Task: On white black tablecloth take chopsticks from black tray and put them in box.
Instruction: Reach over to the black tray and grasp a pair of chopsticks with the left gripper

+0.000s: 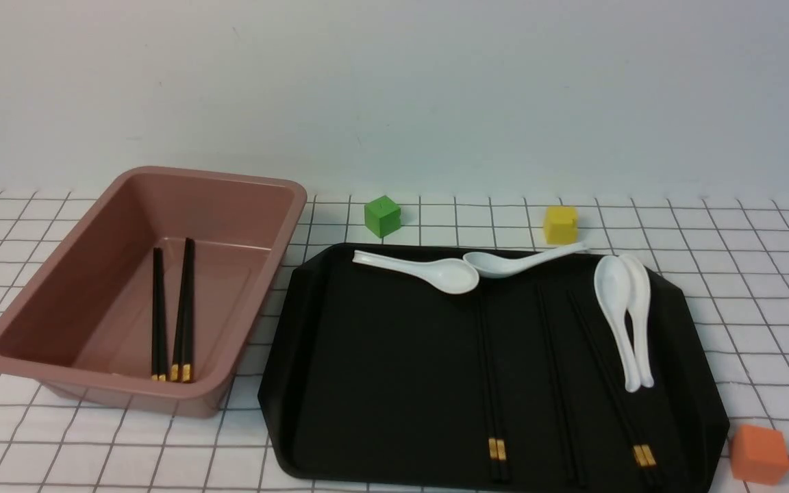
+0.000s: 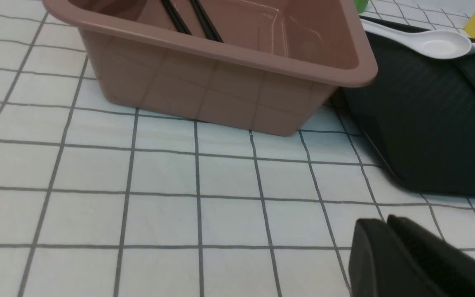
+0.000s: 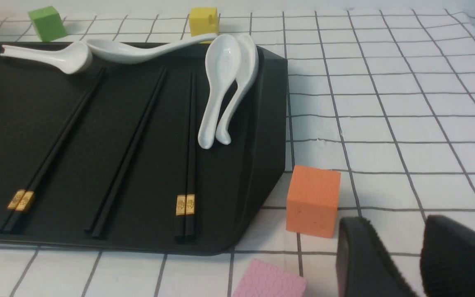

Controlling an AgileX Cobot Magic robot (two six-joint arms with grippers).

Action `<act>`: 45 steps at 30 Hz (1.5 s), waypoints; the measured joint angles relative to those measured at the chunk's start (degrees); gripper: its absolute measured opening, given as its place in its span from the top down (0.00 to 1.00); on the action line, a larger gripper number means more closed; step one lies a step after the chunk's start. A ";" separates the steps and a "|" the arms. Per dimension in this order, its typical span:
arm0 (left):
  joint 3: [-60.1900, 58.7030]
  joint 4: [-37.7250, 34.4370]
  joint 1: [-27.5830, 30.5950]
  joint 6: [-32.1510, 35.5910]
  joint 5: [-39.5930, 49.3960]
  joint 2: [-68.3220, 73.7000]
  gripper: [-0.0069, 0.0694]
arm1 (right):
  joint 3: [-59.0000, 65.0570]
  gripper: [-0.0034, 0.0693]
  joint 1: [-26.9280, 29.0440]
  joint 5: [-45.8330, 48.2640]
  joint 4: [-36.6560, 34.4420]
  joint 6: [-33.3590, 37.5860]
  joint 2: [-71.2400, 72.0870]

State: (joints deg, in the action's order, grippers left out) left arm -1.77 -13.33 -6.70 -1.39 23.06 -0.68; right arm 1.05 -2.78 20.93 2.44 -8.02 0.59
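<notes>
The pink-brown box [image 1: 107, 385] stands at the left on the gridded tablecloth [image 1: 744, 274], with black chopsticks [image 1: 185, 308] lying inside. To its right sits the black tray [image 1: 381, 370]. Several more chopsticks [image 1: 494, 411] lie lengthwise on it, gold bands at the near end. Neither gripper shows in the front view. In the left wrist view my left gripper [image 2: 379, 220] is shut and empty over bare cloth, short of the box [image 2: 204, 95]. In the right wrist view my right gripper [image 3: 394, 222] is open and empty over the cloth, beside the tray's [image 3: 15, 123] cut corner and apart from the chopsticks [image 3: 188, 144].
Several white spoons [image 1: 624, 308] lie on the tray's far and right parts. A green cube [image 1: 382, 216] and a yellow cube [image 1: 560, 224] stand behind the tray. An orange cube [image 3: 313, 200] and a pink cube [image 3: 270, 280] sit close to my right gripper.
</notes>
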 joint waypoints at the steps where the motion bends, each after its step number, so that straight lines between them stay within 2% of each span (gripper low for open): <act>1: 0.00 0.00 0.00 0.00 0.00 0.00 0.86 | 0.00 0.62 0.00 0.00 0.00 0.00 0.00; 22: 0.00 -1.15 0.00 0.00 -0.15 0.00 0.83 | 0.00 0.62 0.00 0.00 0.00 0.00 0.00; 23: 0.00 -3.06 0.00 -0.21 -0.56 0.00 0.83 | 0.00 0.62 0.00 0.00 0.00 0.00 0.00; 25: 0.00 -11.52 0.00 -3.62 -1.95 0.00 0.83 | 0.00 0.62 0.00 0.00 0.00 0.00 0.00; 27: 0.00 -25.77 0.00 -9.43 -2.98 0.00 0.83 | 0.00 0.62 0.00 0.00 0.00 0.00 0.00; 28: 0.00 -27.01 0.00 -9.99 -3.07 0.00 0.83 | 0.00 0.62 0.00 0.00 0.00 0.00 0.00; 29: 0.00 -35.46 0.00 -13.93 -3.45 0.00 0.83 | 0.00 0.62 0.00 0.00 0.00 0.00 0.00; 33: 0.00 -53.24 0.00 -18.20 -5.56 0.00 0.83 | 0.00 0.62 0.00 0.00 0.00 0.00 0.00; 39: 0.60 -64.34 0.00 -17.90 -11.88 0.00 0.82 | 0.00 0.62 0.00 0.00 0.00 0.00 0.00; 42: 6.36 -64.88 0.00 -11.72 -11.81 0.00 0.84 | 0.00 0.62 0.00 0.00 0.00 0.00 0.00; 45: 16.34 -61.61 0.00 -4.30 -8.33 4.58 0.92 | 0.00 0.62 0.00 0.00 0.00 0.00 0.00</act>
State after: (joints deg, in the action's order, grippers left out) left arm 14.57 -74.94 -6.70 -5.69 14.73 3.90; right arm 1.05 -2.78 20.93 2.44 -8.02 0.59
